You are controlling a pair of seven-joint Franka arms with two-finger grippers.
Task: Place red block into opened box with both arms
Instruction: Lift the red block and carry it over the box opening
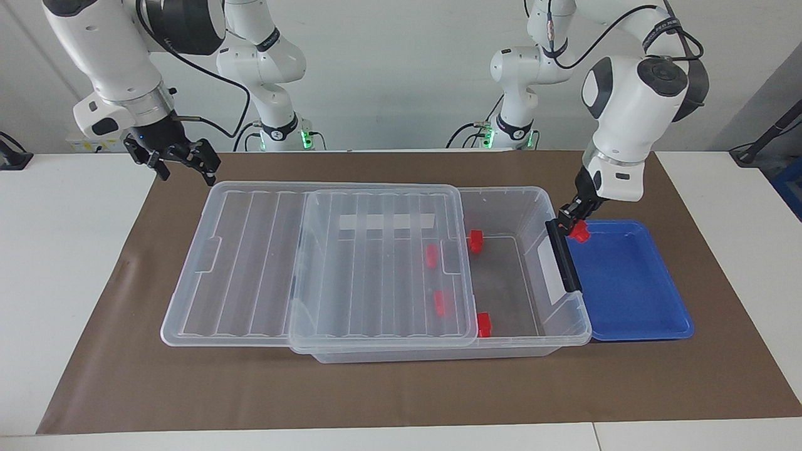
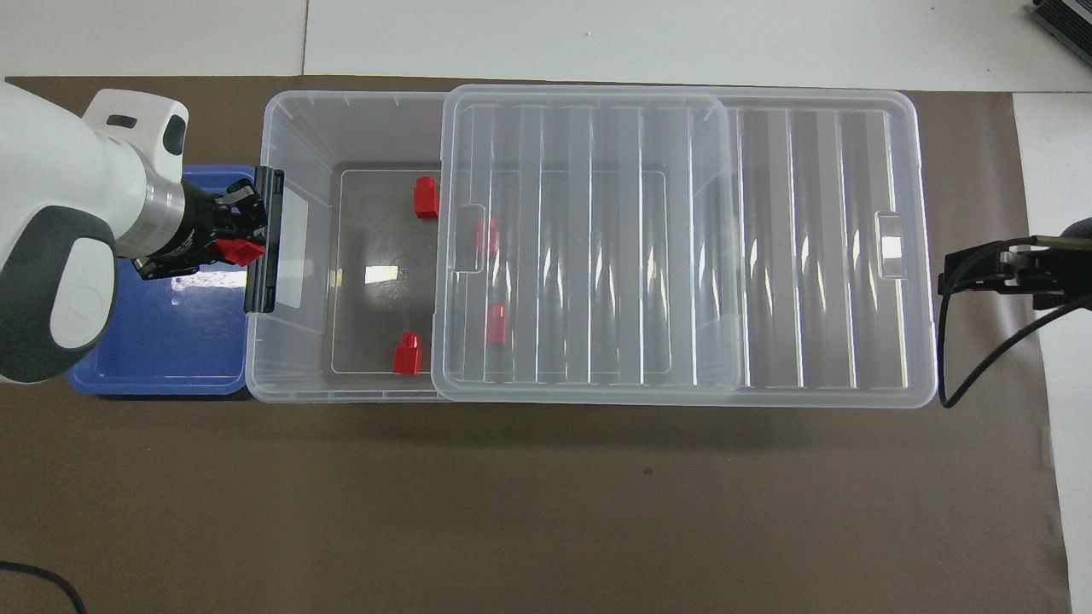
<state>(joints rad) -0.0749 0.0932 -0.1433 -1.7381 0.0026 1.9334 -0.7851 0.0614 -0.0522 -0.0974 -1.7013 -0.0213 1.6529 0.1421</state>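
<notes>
Left gripper (image 1: 571, 223), clamped on the red block (image 1: 580, 232), hangs over the opened box's (image 1: 537, 195) handle; right gripper (image 1: 182, 158) waits open.

A: Where is the red block (image 1: 580, 233)?
B: Aloft, pinched in the left gripper (image 1: 574, 223), over the blue tray's (image 1: 633, 294) edge beside the box handle.
A: And the opened box (image 1: 532, 200)?
B: Clear bin, ribbed lid slid back; four red blocks inside.

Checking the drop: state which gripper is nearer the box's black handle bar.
Left. The left gripper, shut on the red block, is up over the black handle bar; the right gripper waits, open, at the box's other end.
</notes>
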